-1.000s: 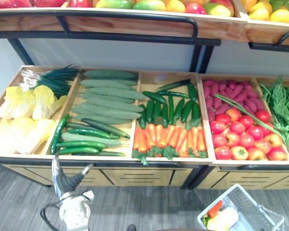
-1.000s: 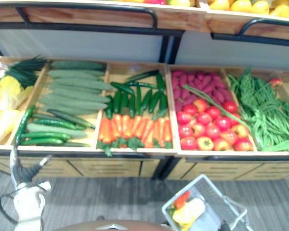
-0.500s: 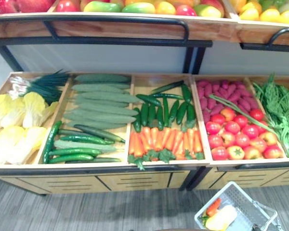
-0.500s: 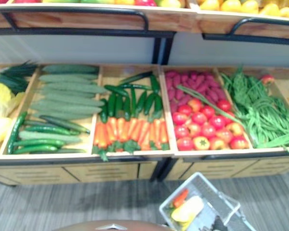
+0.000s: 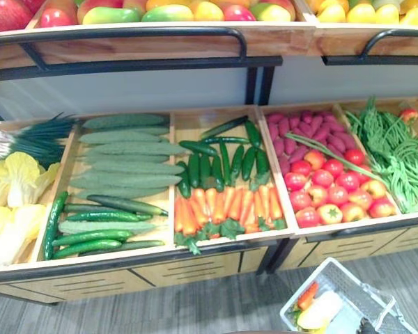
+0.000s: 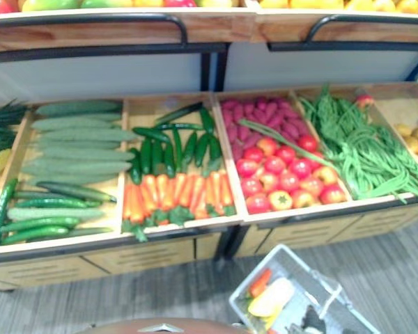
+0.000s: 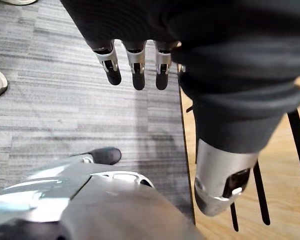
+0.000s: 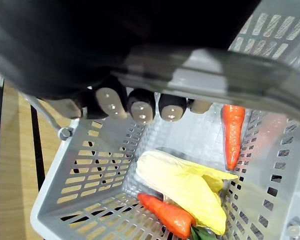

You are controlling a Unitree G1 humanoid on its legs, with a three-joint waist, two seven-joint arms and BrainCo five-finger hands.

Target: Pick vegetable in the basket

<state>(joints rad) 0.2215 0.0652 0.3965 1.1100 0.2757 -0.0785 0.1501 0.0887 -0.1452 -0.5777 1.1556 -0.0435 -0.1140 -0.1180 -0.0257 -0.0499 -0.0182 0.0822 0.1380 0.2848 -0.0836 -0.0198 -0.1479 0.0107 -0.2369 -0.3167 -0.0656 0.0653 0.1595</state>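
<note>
Fingers of my right hand (image 8: 140, 107) were curled round the handle (image 8: 220, 65) of the grey basket (image 8: 90, 170), which hung low in front of the produce stand (image 5: 195, 268). Inside lay a pale yellow cabbage (image 8: 185, 182), an orange carrot (image 8: 232, 135) by one wall and a second carrot (image 8: 167, 212) touching the cabbage. My left hand (image 7: 135, 57) hung empty above the grey floor (image 7: 65, 100), fingers straight. On the stand, cucumbers (image 5: 125, 149) and tomatoes (image 5: 334, 188) filled wooden trays.
</note>
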